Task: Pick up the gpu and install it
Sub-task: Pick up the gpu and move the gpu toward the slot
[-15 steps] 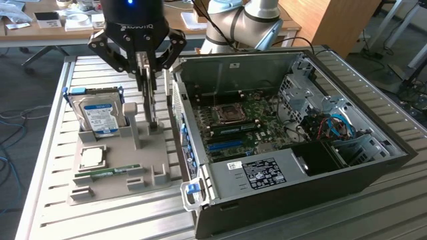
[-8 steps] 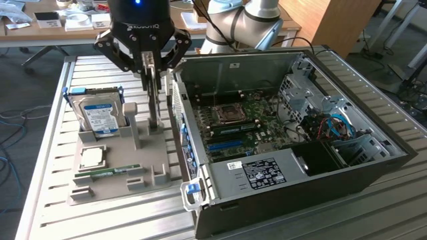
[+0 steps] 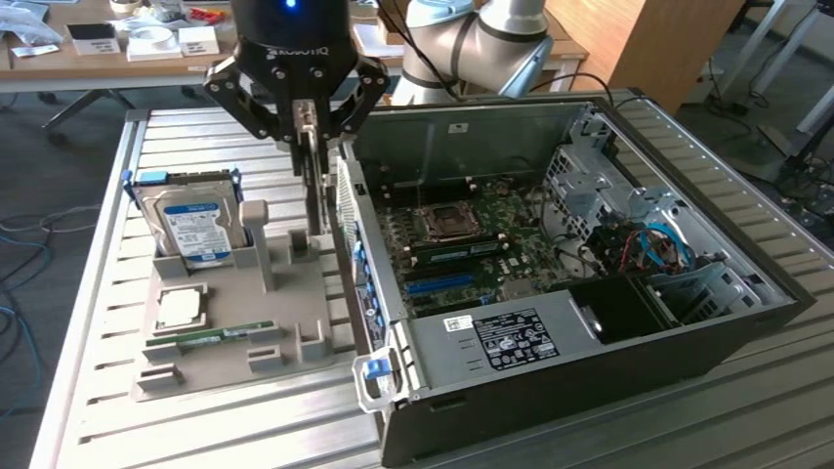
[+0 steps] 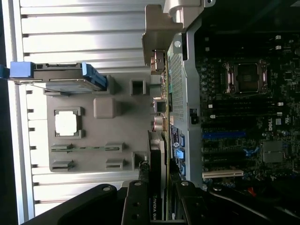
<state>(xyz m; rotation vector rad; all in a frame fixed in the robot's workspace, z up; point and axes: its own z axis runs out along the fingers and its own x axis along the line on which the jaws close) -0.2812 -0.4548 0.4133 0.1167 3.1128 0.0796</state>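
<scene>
Half done — the gripper [image 3: 309,137] clamps the gpu [image 3: 315,195] on edge by the grey holder [image 3: 215,293], not yet inside the open case [image 3: 587,391] at its three o'clock in the exterior view.

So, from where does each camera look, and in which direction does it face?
Exterior view: sits off the arm, raised, looking down on the grey tray and the open computer case; the claw and the arm show.
Wrist view: sits on the wrist, looking down along the claw's fingers to the tray and case.
Shared: the claw gripping the gpu, the tray, the case, the hard drive.
</scene>
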